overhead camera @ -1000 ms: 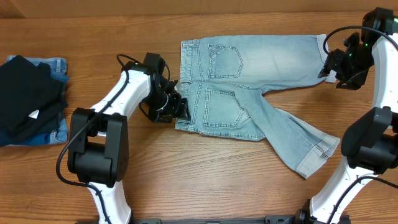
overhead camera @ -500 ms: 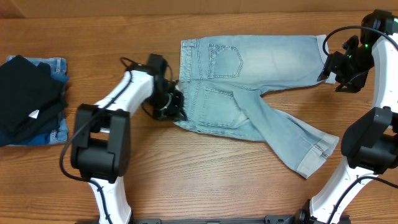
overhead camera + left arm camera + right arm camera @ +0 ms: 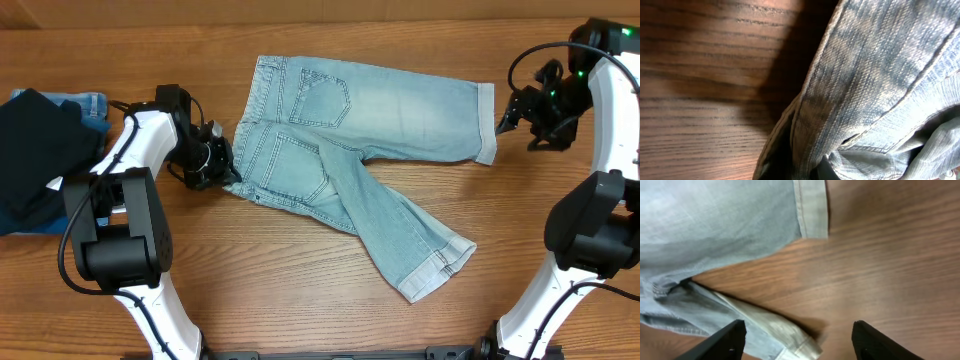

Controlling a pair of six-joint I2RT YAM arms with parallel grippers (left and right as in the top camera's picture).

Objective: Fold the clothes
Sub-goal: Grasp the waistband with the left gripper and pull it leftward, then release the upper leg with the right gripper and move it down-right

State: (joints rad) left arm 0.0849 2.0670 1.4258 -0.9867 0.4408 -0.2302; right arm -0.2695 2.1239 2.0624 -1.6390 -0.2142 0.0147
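Observation:
The clothes, pale blue denim shorts [image 3: 400, 105], lie back side up across the middle of the table. One leg points right and the other [image 3: 410, 250] slants toward the front. My left gripper [image 3: 222, 172] is shut on the waistband at the shorts' left edge; in the left wrist view the denim [image 3: 875, 75] fills the right of the frame and hides the fingertips. My right gripper [image 3: 510, 112] hovers open just right of the upper leg's cuff [image 3: 812, 210], with bare wood and the lower leg's cuff [image 3: 785, 335] below its fingers [image 3: 732, 337].
A black garment [image 3: 40, 150] with a small white tag lies on darker folded denim [image 3: 92, 105] at the table's left edge, close behind my left arm. Bare wood surrounds the shorts at the front and right.
My left gripper closed on the waistband and dragged the shorts left, turning them slightly. The upper cuff slid away from my right gripper, which stayed open and shifted a little.

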